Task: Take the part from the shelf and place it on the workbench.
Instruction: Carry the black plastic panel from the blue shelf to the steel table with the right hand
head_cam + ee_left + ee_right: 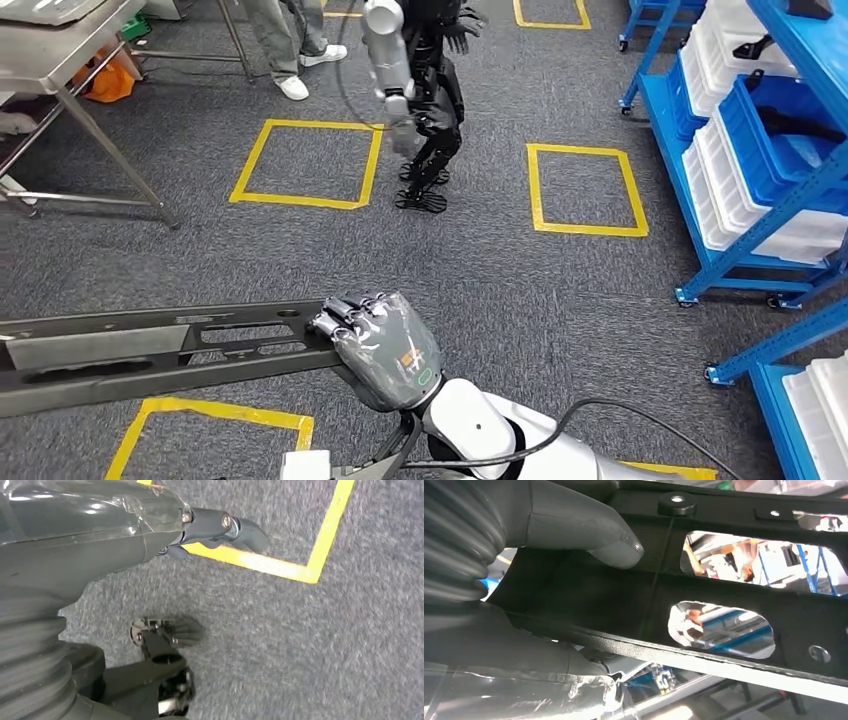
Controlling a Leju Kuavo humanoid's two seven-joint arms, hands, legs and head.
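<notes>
gripping the long black part (pixel 150 350) by its near end, my right hand (pixel 385 345) is holding it over open carpet; my left hand (pixel 220 527) is hanging empty, fingers apart.

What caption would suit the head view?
Robot hand carrying a long black part over grey carpet beside blue shelves.

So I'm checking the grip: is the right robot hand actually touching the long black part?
Touching. In the right wrist view the right robot hand wraps the black part, thumb pressed on its face.
</notes>
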